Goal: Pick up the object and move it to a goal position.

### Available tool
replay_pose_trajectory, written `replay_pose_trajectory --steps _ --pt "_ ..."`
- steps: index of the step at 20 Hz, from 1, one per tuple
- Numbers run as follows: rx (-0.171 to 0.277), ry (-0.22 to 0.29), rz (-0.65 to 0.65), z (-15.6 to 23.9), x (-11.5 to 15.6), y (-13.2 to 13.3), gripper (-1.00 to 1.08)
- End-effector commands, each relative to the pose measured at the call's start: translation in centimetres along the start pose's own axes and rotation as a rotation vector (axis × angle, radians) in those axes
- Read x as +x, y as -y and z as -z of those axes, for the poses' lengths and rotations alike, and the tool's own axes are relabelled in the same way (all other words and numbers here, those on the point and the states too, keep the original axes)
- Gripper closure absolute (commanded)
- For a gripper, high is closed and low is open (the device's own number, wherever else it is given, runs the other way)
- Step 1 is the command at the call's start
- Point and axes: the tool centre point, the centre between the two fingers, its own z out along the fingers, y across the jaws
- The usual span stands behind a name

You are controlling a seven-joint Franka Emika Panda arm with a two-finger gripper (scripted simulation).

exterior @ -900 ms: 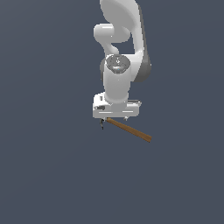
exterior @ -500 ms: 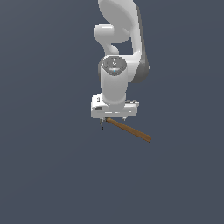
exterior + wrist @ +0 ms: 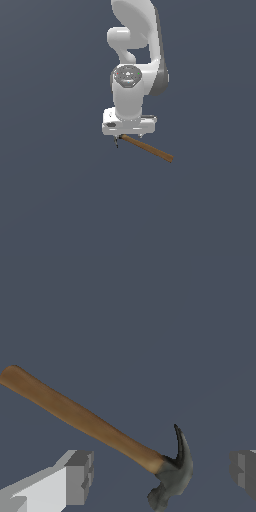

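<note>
The claw (image 3: 160,476) stands wide, its two grey fingertips (image 3: 80,476) well apart and holding nothing. Between them lies the hammer (image 3: 90,423) — its dark metal head (image 3: 172,476) sits in the gap, nearer one fingertip than the other, touching neither. In the exterior view the claw (image 3: 128,135) hangs just above the hammer (image 3: 147,148), whose brown wooden handle (image 3: 152,151) runs out toward the exterior view's right across the plain dark surface (image 3: 60,200) — the white arm (image 3: 132,60) rises above.

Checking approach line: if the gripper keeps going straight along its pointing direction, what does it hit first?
Probably the hammer: its head end lies between the open fingers of the gripper. Depth is unclear, so contact height is uncertain.
</note>
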Motion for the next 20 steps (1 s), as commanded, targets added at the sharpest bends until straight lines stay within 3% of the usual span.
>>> replay_pose_trajectory --steps 1,10,20 --pt "-0.001 -0.001 0.019 -0.2 0.0 0.1 -0.92" --pt "-0.013 -0.009 0.179 -2.0 -0.1 0.9 -0.92" --pt "-0.030 -0.026 0.495 -5.2 -0.5 2.7 -0.92"
